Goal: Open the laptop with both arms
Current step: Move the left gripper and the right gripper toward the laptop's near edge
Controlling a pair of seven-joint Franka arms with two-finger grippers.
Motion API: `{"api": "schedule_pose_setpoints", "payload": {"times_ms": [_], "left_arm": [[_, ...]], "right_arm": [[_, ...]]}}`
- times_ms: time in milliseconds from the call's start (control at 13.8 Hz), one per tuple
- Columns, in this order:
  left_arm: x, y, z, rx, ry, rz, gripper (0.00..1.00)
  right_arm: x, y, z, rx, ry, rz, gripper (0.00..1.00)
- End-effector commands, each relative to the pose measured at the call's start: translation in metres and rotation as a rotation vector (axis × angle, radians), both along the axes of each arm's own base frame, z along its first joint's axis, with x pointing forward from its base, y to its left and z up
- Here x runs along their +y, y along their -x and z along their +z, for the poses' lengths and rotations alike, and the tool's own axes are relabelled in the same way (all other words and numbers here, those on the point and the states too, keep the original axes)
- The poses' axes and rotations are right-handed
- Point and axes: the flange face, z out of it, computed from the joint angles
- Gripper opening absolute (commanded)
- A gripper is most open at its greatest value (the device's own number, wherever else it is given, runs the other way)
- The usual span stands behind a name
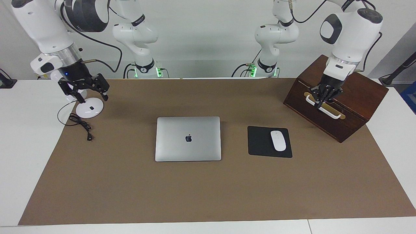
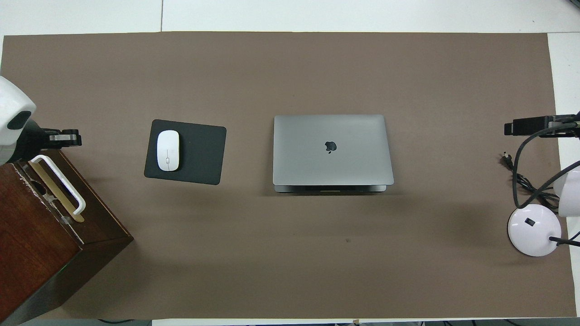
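Left gripper point(image 1: 320, 101) is pinched fully together, empty, hanging over the wooden box point(image 1: 354, 107) by its white handle point(image 1: 328, 110). Right gripper point(image 1: 87, 92) has fingers spread wide, holding nothing, over the lamp base point(image 1: 89, 107). The laptop point(image 1: 188, 138) lies closed between them, well apart from both.

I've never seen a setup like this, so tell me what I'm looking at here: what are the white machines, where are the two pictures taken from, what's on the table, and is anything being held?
Two white robot arms work at a table. One picture faces them from across it; the other looks down from above their end. A closed laptop lies mid-table, beside a mouse on a black mouse pad. The left gripper, shut, is over the wooden box by its white handle. The right gripper is over the white lamp base. Neither holds anything.
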Motion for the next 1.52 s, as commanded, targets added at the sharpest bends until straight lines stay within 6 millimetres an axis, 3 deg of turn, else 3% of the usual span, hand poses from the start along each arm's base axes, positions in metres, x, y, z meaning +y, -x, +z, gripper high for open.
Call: {"api": "schedule_pose_setpoints", "payload": {"times_ms": [0, 217, 434, 651, 940, 1447], "left_arm": [[-0.017, 0.015, -0.013, -0.051, 0.011, -0.028, 0.0], [-0.038, 0.017, -0.032, -0.086, 0.032, -0.053, 0.0], [-0.063, 0.026, -0.06, -0.12, 0.037, -0.089, 0.0], [-0.082, 0.036, -0.086, -0.159, 0.04, -0.121, 0.0], [-0.114, 0.058, -0.119, -0.23, 0.077, -0.127, 0.0], [-0.18, 0.101, -0.148, -0.33, 0.158, -0.155, 0.0]], "right_arm": [[0.011, 0.018, -0.008, -0.026, -0.043, -0.073, 1.0], [0.037, 0.025, -0.017, -0.034, -0.114, -0.17, 1.0], [0.042, 0.031, -0.034, -0.037, -0.227, -0.273, 1.0], [0.066, 0.039, -0.042, -0.052, -0.286, -0.334, 1.0], [0.1, 0.057, -0.065, -0.155, -0.283, -0.306, 1.0], [0.121, 0.098, -0.086, -0.303, -0.261, -0.215, 1.0]]}}
